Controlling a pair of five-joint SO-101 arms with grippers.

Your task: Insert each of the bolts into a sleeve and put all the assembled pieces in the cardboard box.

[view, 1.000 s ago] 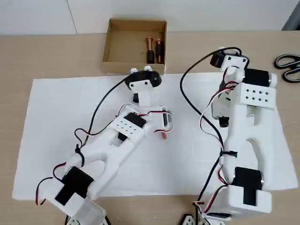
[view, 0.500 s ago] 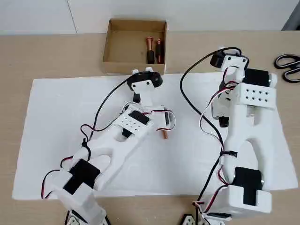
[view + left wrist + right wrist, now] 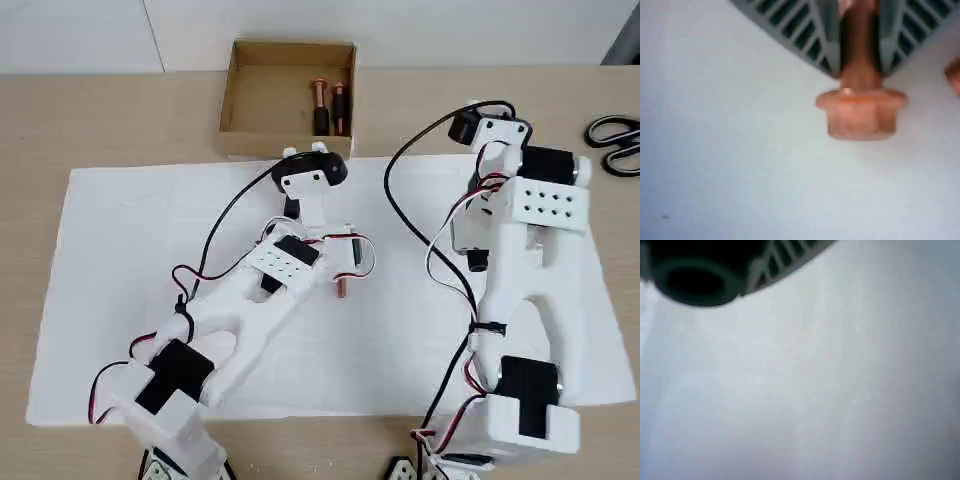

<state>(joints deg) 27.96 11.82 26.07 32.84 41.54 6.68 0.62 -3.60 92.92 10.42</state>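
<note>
My left gripper point(image 3: 343, 268) is shut on a copper bolt point(image 3: 341, 287) over the middle of the white paper. In the left wrist view the grey fingers point(image 3: 815, 25) clamp the bolt's shank, and its hex head point(image 3: 861, 112) sticks out past them just above the sheet. My right gripper point(image 3: 474, 248) is shut on a black sleeve point(image 3: 478, 262) over the right part of the paper. The sleeve's open end point(image 3: 695, 282) shows beside a grey finger point(image 3: 785, 260). The cardboard box point(image 3: 228, 100) at the back holds two assembled pieces point(image 3: 320, 105).
A white paper sheet point(image 3: 120, 260) covers most of the table. Black scissors point(image 3: 615, 140) lie at the far right edge. A small copper-coloured bit point(image 3: 954, 75) shows at the border of the left wrist view; what it is I cannot tell.
The left arm has shifted its pose only slightly. The right arm has kept still.
</note>
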